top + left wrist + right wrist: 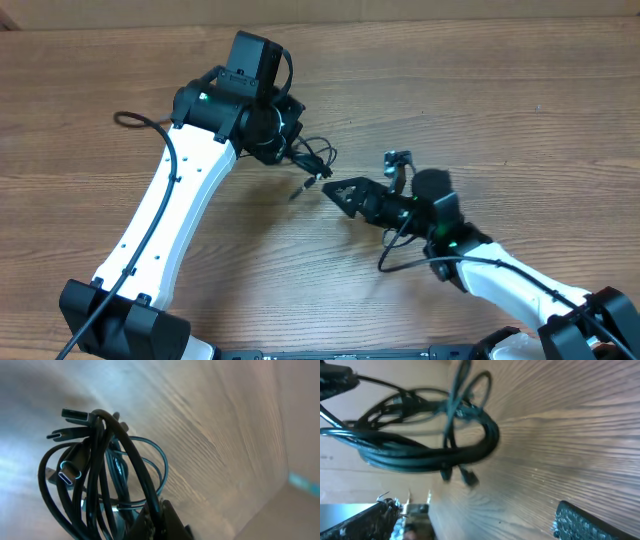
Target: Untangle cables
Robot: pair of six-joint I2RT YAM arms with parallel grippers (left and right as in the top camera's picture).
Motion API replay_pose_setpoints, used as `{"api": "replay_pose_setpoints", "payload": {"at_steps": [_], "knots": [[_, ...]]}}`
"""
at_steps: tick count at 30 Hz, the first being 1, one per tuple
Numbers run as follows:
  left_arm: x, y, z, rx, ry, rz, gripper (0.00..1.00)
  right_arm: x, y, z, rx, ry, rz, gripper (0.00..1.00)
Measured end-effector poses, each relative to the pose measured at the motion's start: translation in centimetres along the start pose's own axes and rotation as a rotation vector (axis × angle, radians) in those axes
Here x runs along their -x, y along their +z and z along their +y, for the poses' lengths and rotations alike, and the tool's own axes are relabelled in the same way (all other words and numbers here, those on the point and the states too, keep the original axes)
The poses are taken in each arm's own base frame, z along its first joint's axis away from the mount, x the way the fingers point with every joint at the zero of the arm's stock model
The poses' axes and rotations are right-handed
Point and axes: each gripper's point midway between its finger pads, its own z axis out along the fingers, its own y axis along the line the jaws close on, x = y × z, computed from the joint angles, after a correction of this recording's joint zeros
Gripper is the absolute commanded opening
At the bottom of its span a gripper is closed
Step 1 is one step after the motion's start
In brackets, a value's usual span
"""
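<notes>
Left fingers (167,520): clenched on the tangle of thin black cables (97,455), gripping it at the base of the loops.
Right fingers (580,522): released and spread wide with nothing between them, just beside the tangle on the side toward the desk's right edge.
Cables: one knotted bunch near the middle of the brown wood-grain desk (480,90), hanging from the left fingers. Whether the lowest plug touches the desk I cannot tell.
Plug ends: a flat oval-mouthed plug (67,475) and a second flat plug (75,414) stick out of the loops. Another small plug (469,477) dangles under the bunch.
Risk, wrong strand: the cords overlap so closely that the right fingers could close on several at once, and a pull would then tighten the knot.
Risk, snag: a protruding plug may catch inside a loop as a cord slides out, jamming it.
Risk, slip: one pinch holds the whole bunch, so a sideways tug could drag it all out of the left fingers.
Risk, collision: the two wrists are near each other, leaving little room for the reach in.
</notes>
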Motion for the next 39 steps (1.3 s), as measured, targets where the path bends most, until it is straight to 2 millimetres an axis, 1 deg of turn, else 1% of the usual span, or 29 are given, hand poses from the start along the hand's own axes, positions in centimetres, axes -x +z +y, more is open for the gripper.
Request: {"api": "replay_pose_setpoints", "payload": {"at_steps": [1,3,6,8,10,11,14,16,17,18,20,24,25,27,29,34,36,39], "knots": [[0.0,0.0,0.1,0.005,-0.031,-0.001,0.04,-0.1,0.3,0.3,-0.001,-0.003,-0.013,1.00],[0.0,0.0,0.2,0.008,-0.077,-0.004,0.04,-0.3,0.8,0.9,-0.007,0.003,-0.048,0.92],[-0.2,0.0,0.1,0.008,-0.105,-0.005,0.04,-0.3,1.1,0.9,-0.033,0.026,-0.094,0.73],[-0.6,0.1,0.1,0.010,-0.109,-0.002,0.04,-0.1,1.3,0.9,-0.047,0.053,-0.129,0.61],[-1.4,0.2,0.0,0.012,-0.101,0.006,0.04,0.3,1.3,0.9,-0.053,0.077,-0.162,0.55],[-1.9,0.3,0.0,0.013,-0.093,0.012,0.04,0.6,1.2,0.9,-0.054,0.088,-0.176,0.54],[-3.2,0.4,-0.1,0.016,-0.075,0.031,0.04,1.1,1.1,0.9,-0.053,0.102,-0.208,0.48],[-4.0,0.5,-0.1,0.017,-0.074,0.049,0.04,1.3,1.1,0.7,-0.061,0.110,-0.217,0.40],[-4.2,0.5,-0.2,0.017,-0.074,0.058,0.04,1.3,1.1,0.5,-0.071,0.112,-0.221,0.34],[-4.4,0.5,-0.2,0.015,-0.075,0.066,0.04,1.3,1.0,0.3,-0.082,0.119,-0.223,0.25],[-4.6,0.5,-0.4,0.006,-0.077,0.081,0.04,1.1,1.0,-0.6,-0.119,0.127,-0.224,0.04],[-4.4,0.4,-1.5,-0.041,-0.075,0.091,0.04,0.7,0.9,-1.4,-0.155,0.120,-0.210,0.04],[-4.2,0.4,-1.9,-0.059,-0.075,0.088,0.04,0.3,1.0,-1.6,-0.164,0.111,-0.189,0.04],[-3.0,0.2,-2.7,-0.096,-0.081,0.079,0.04,-0.7,1.0,-2.2,-0.188,0.080,-0.133,0.04],[-1.0,0.0,-3.1,-0.123,-0.106,0.059,0.04,-2.1,1.1,-2.8,-0.212,0.055,-0.060,0.04],[5.0,-1.1,-2.6,-0.157,-0.195,-0.015,0.04,-6.3,-0.1,-5.8,-0.320,0.075,0.145,0.04],[7.0,-1.5,-2.0,-0.161,-0.226,-0.043,0.04,-6.8,-0.4,-6.2,-0.330,0.071,0.177,0.04],[8.7,-1.9,-1.5,-0.165,-0.246,-0.067,0.04,-6.7,-0.7,-6.4,-0.328,0.062,0.195,0.04]]}}
